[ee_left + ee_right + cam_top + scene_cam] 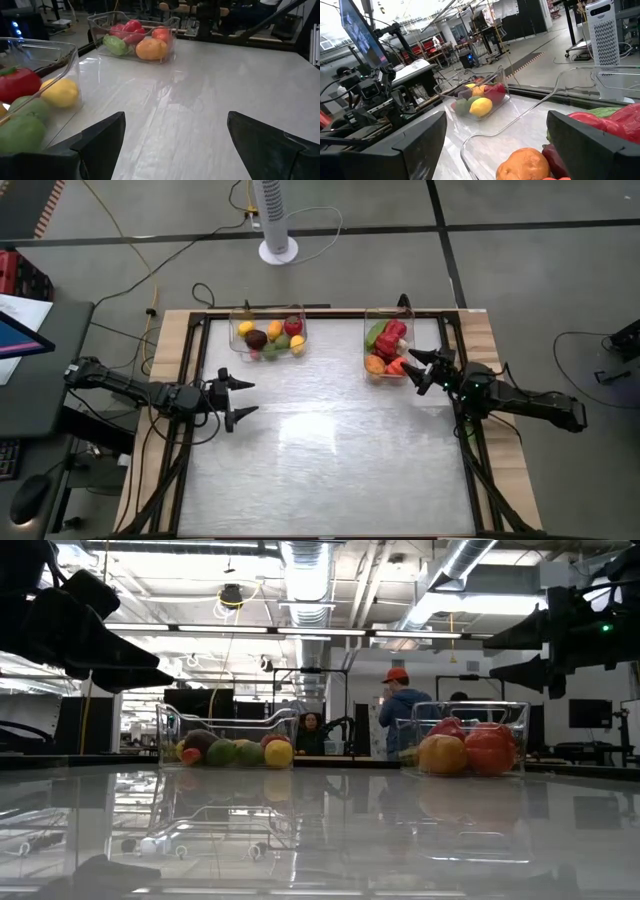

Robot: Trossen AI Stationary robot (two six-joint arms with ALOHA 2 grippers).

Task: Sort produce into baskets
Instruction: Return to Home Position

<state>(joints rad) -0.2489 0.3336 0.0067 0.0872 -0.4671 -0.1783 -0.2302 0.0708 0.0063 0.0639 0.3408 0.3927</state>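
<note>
Two clear plastic baskets stand at the table's far side. The left basket holds yellow, dark purple, red, orange and green produce. The right basket holds red, green and orange produce. My left gripper is open and empty over the table's left side, near of the left basket. My right gripper is open and empty beside the right basket's right near corner, above the table. In the low view the left basket and the right basket rest on their bottoms.
The white tabletop lies bare between and near of the baskets. A dark frame runs along the table's edges. People stand in the room beyond the table. A white tower fan stands on the floor beyond the far edge.
</note>
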